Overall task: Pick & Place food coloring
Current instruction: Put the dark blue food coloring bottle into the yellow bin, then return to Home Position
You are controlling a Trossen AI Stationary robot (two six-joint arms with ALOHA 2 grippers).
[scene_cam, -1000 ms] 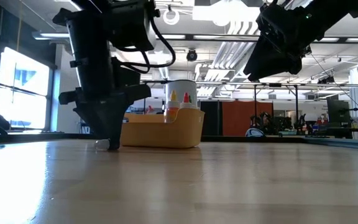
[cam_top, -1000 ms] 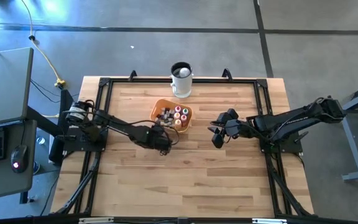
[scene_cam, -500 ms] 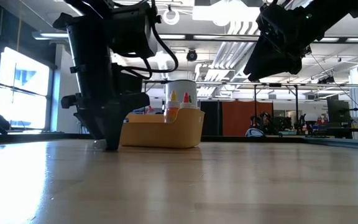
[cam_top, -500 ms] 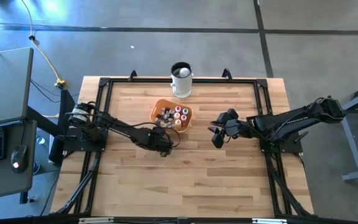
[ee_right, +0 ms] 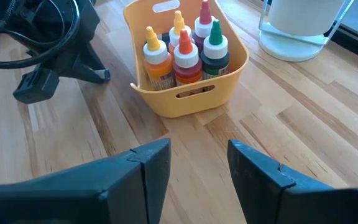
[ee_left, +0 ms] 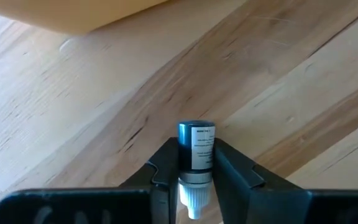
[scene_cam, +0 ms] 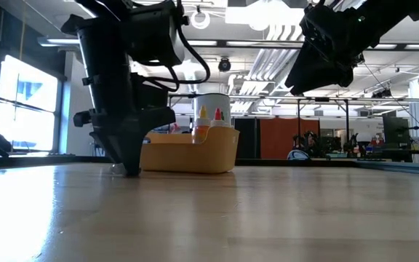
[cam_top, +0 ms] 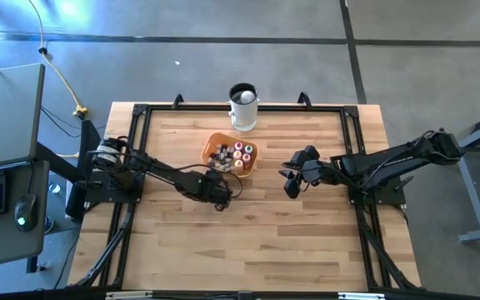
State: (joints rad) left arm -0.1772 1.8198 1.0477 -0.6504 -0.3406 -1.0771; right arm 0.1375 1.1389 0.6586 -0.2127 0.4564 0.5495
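Note:
A small dark food coloring bottle (ee_left: 196,149) with a white label and white cap lies on the wooden table, just in front of the orange bin (cam_top: 230,154). My left gripper (cam_top: 217,202) is down at the tabletop, shut on this bottle. The bin (ee_right: 185,102) holds several more bottles (ee_right: 185,53) standing upright, with yellow, red and green caps. My right gripper (cam_top: 291,185) hangs open above the table to the right of the bin, with nothing between its fingers (ee_right: 157,168). My left gripper pinches the bottle's body (ee_left: 185,158) between its two fingers (ee_left: 229,174), one on each side. It comes steeply from above, with the fingers across the bottle. The cap (ee_left: 194,199) points away from the bin. Whether the bottle still rests on the table I cannot tell.
A white mug (cam_top: 242,106) stands at the table's far edge behind the bin. A black frame (cam_top: 144,117) runs around the wooden top. The near half of the table (cam_top: 248,242) is bare wood.
My left gripper has sunk a little toward the tabletop in front of the bin.

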